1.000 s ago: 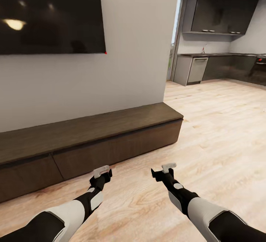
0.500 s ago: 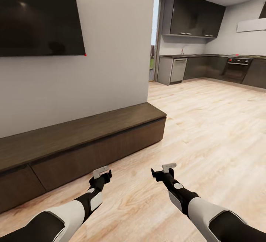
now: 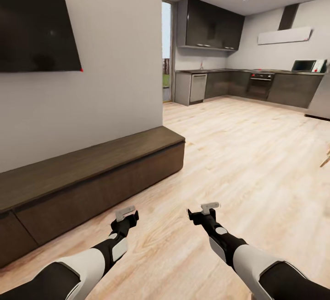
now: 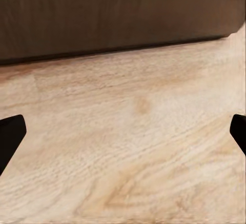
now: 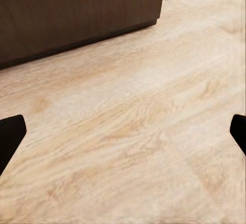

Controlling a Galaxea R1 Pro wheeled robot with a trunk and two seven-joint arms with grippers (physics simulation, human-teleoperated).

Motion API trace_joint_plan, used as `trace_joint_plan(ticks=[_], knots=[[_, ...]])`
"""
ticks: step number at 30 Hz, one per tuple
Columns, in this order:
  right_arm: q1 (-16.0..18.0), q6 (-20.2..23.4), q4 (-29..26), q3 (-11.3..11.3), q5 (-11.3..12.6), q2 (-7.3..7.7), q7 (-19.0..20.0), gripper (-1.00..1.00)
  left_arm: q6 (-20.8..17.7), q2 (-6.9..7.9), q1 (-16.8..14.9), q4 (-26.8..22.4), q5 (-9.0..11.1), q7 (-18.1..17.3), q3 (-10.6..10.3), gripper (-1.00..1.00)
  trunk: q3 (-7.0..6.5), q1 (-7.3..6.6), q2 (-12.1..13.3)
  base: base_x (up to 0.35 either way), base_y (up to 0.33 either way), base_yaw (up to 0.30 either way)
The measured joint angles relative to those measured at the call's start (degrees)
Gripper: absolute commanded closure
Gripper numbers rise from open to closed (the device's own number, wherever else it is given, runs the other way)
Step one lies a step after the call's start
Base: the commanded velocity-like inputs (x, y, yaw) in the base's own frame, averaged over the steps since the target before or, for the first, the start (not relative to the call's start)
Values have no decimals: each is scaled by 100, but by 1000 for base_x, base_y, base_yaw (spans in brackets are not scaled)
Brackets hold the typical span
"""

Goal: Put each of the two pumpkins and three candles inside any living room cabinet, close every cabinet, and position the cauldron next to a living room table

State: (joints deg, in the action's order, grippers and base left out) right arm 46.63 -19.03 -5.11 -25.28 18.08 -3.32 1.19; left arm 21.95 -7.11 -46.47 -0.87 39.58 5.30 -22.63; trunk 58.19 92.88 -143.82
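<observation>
Over the wood floor (image 3: 238, 162), left gripper (image 3: 125, 213) and right gripper (image 3: 210, 207) hang spread, empty.

Closed cabinet (image 3: 91, 176) below TV (image 3: 36, 20) (kitchen (image 3: 238, 62) beyond).

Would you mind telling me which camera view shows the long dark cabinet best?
The head view: the cabinet shows its top, closed fronts and right end along the wall. The left wrist view gives just a stretch of its lower front; the right wrist view its end corner.
</observation>
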Motion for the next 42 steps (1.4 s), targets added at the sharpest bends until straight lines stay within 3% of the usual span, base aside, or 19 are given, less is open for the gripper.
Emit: trace_joint_plan(ticks=[36, 42], knots=[[0, 2, 1, 2, 3, 0, -11, -100, 0, 0, 2, 26, 0, 27, 1, -100, -159, -3, 0, -18, 0, -278], [-2, 155, -2, 9, 10, 1, -12, -100, 1, 0, 0, 22, -1, 0, 0, -100, -183, -2, 0, -77, 204, -278]])
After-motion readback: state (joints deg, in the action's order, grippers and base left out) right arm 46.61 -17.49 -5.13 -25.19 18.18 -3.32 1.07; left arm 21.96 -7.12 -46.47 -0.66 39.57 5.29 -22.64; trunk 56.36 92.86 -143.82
